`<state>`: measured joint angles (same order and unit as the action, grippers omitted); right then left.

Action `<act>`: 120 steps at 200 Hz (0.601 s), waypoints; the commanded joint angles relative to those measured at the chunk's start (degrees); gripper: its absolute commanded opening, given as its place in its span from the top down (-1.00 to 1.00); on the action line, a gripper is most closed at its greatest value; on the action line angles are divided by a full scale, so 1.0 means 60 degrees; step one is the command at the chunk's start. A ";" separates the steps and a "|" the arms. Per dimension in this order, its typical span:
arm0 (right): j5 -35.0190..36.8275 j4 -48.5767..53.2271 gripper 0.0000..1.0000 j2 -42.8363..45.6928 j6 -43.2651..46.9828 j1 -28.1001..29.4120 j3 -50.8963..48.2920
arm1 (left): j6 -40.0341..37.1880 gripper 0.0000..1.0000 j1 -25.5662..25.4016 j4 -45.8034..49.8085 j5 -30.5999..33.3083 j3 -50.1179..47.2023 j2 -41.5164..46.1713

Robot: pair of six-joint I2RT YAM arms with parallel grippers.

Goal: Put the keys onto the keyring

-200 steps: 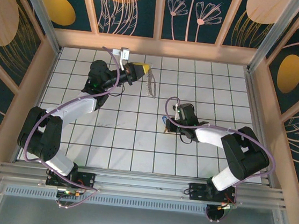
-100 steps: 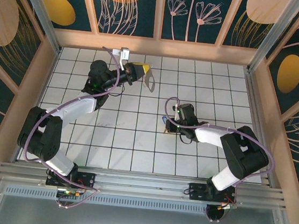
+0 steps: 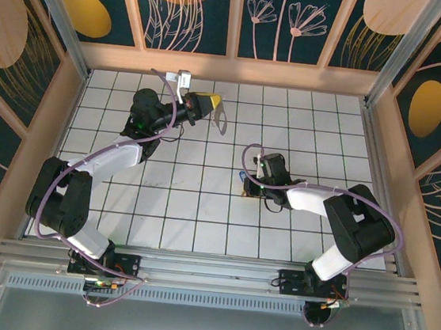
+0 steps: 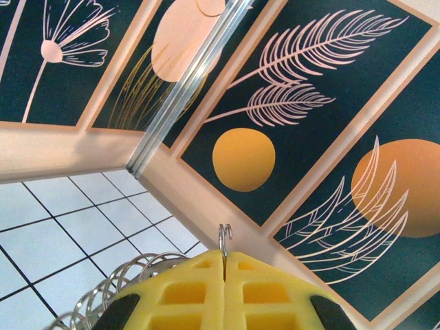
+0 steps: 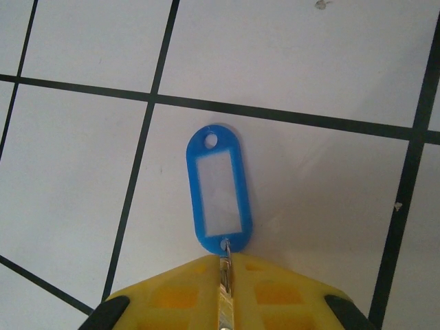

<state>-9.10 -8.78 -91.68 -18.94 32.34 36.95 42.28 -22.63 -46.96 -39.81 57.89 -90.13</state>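
Status of the assembly: only the keyring is gripped, and the two parts are not joined. The right pincer (image 5: 223, 261) is still part open around the thin silver metal end of the small key with the bright blue oval plastic head (image 5: 218, 189). The head has a pale window and a hole at its far tip, and it lies flat on the white tiled worktop (image 5: 309, 89), inside one tile and just clear of a black grout line. The keyring, seen here as a thin metal hook (image 4: 223, 235), stands upright between the yellow fingers of the left pincer (image 4: 224, 256), which are pressed shut on it. Silver wire loops (image 4: 117, 285) show just beside those fingers, and we cannot tell how they attach. In the overhead view the keyring (image 3: 221, 120) hangs from the left pincer (image 3: 209, 102) well apart from the blue-headed key, above and slightly to the left of it. We judge only the keyring's pick-up done. Lifting the key, bringing it to the ring and threading it on are not yet done.
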 commanded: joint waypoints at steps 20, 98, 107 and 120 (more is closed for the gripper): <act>-0.0041 -0.0072 0.97 -0.0052 -0.0052 0.0045 0.0124 | 0.0073 1.00 -0.0066 -0.0655 0.0031 -0.0007 0.0138; -0.0061 0.0169 0.76 0.0208 0.0044 -0.0014 0.0299 | 0.0018 1.00 -0.0073 -0.0567 0.0029 -0.0006 0.0179; -0.0079 0.0161 0.77 0.0204 0.0029 -0.0014 0.0288 | 0.0027 1.00 -0.0069 -0.0566 0.0029 -0.0008 0.0182; -0.0090 0.0145 0.77 0.0208 0.0029 -0.0014 0.0287 | 0.0023 1.00 -0.0066 -0.0552 0.0029 0.0002 0.0182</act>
<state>-9.10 -8.43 -91.66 -18.74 32.34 37.50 42.28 -22.63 -46.94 -39.83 57.89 -90.13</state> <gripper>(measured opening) 0.117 0.050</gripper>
